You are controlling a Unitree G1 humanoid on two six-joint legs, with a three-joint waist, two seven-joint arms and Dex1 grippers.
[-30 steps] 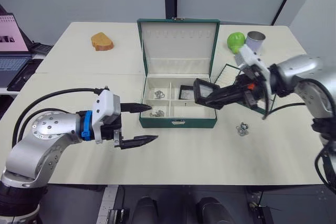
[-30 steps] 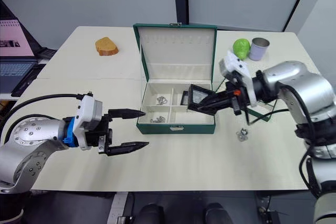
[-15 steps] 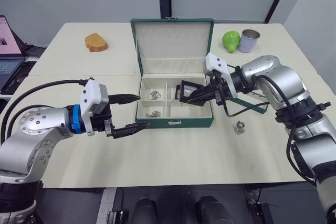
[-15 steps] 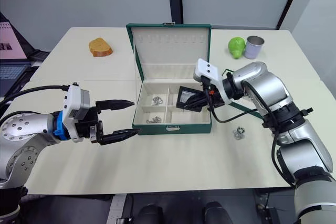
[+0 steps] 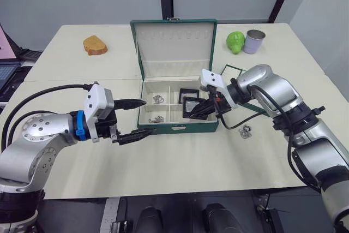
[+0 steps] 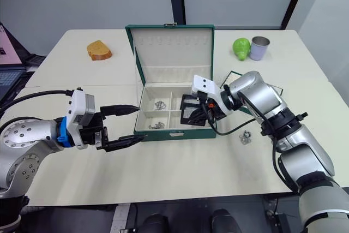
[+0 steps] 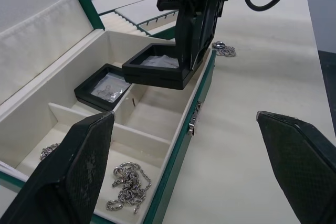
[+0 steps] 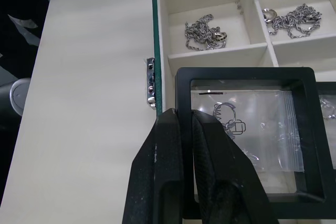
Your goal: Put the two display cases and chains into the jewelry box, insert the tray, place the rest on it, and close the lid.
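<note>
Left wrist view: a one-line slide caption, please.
Right gripper holds a display case over the open jewelry box.

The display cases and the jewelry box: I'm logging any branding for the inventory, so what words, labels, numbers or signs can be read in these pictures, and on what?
None can be read.
The held display case: a small line drawing on the bag inside, no letters.
The jewelry box: plain, with a bare metal clasp.
The can: no legible label.
</note>
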